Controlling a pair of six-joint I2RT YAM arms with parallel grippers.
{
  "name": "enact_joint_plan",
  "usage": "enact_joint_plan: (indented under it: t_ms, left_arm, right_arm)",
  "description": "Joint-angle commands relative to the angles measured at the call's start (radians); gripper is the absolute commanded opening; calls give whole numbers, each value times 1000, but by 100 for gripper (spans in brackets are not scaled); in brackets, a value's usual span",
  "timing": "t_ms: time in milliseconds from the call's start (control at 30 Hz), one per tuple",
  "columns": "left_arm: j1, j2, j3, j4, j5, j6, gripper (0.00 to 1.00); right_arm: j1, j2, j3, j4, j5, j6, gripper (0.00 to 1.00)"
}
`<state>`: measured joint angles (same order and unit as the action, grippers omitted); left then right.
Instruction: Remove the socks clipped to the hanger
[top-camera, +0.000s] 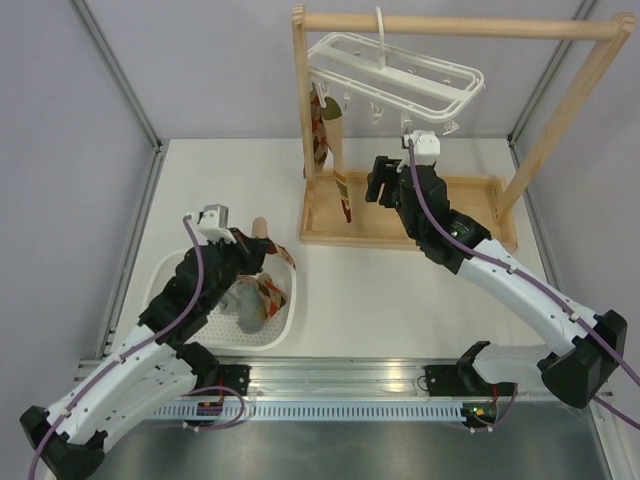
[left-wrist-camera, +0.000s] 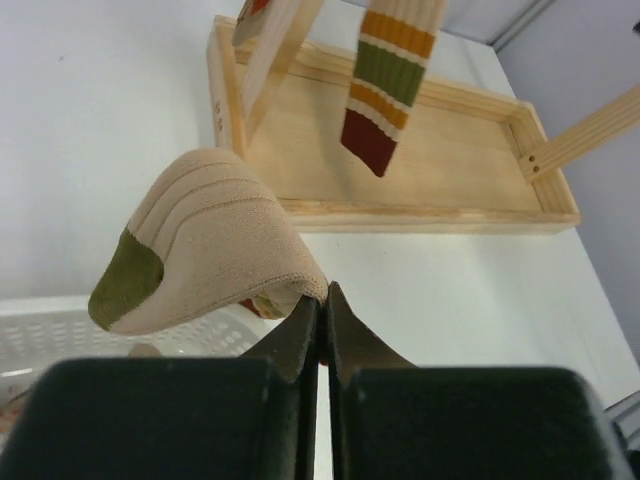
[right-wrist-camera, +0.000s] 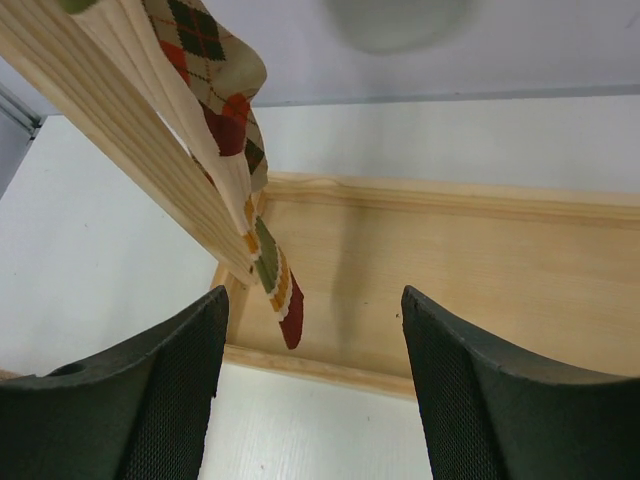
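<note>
My left end effector (left-wrist-camera: 322, 318) is clamped together on the edge of a cream sock (left-wrist-camera: 200, 250). The pinch keeps it from dropping short of the basket (top-camera: 170, 275), which sits on the table (top-camera: 400, 300) off the near-left corner of the rack (top-camera: 450, 25). Loose socks (top-camera: 258, 297) lie in the basket, so I judge this one is meant to join them.

My right end effector (right-wrist-camera: 315, 305) stands apart and empty over the rack's tray, aimed at the rack's left post, where an argyle sock (right-wrist-camera: 215, 100) hangs. Open like that, it can close on the fabric and tug it free.

The hanger (top-camera: 400, 78) hooks over the rack's top rail, tilted, most clips bare. What is left on it dangles by the left post.

The cream sock is ribbed, olive-toed and folds limply. The argyle one is a long strip of red, olive and dark diamonds, beside another cream sock ending in orange stripes and a dark red tip.
</note>
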<state>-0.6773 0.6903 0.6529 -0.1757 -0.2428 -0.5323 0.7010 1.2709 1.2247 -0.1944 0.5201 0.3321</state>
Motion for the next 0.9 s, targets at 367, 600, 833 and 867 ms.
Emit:
enact_joint_plan:
  t_ms: [367,600,833,867]
  left_arm:
    - [56,-399,-51,-390,-46,-357,2]
    - [56,-517,-35,-567,-211,-385,2]
    - [56,-575,15,-662,-302,-356,2]
    - [56,-574,5,-660,-282,-357,2]
  right_arm:
    - [-110,-136,-258,118,-83,102,75]
    - [-135,-154,-313,133,-92,108,75]
    - [-150,-157,-370,167,-117,133,75]
    - [-149,-153,-373,179,-123,137,75]
